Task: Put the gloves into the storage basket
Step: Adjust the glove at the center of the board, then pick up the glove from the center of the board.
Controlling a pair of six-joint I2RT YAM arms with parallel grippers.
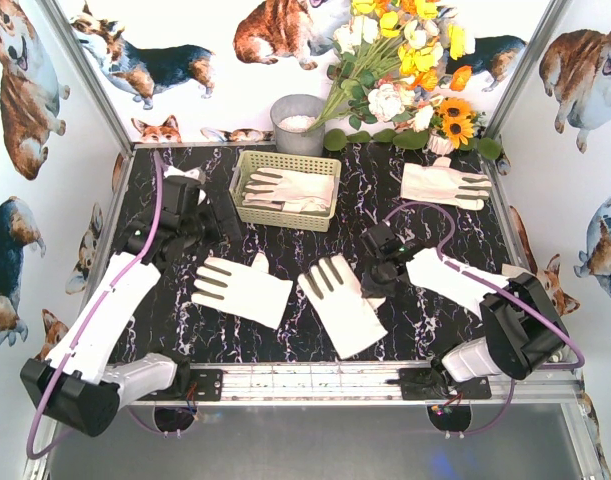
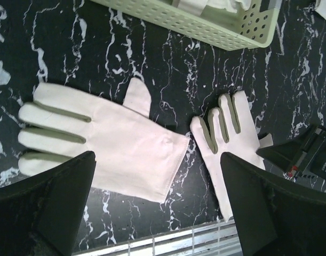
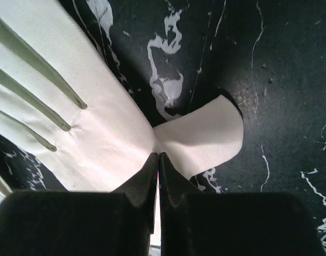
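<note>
Pinching the centre glove where its thumb meets the palm, the right gripper has its jaws pressed together, with a sliver of white fabric caught between them. That glove lies flat on the black marble-pattern table near the middle. Its grey-striped fingers point far and left, its cuff lies toward the near edge, and the gripper sits at its right side.

Just left of it, not touching, the left glove lies flat with its fingers pointing left and its thumb toward the far side. The left gripper hangs above this glove with its jaws spread wide and nothing between them. In the left wrist view its two dark fingers frame the glove's cuff end.

The storage basket stands beyond both gloves, far and left of centre. A stowed glove lies in it with grey-striped fingers pointing left; whether more lie with it I cannot tell. The far-right glove lies flat, well apart from the basket, with its fingers pointing right. Behind the basket stand a round grey pot and a bunch of artificial flowers.
</note>
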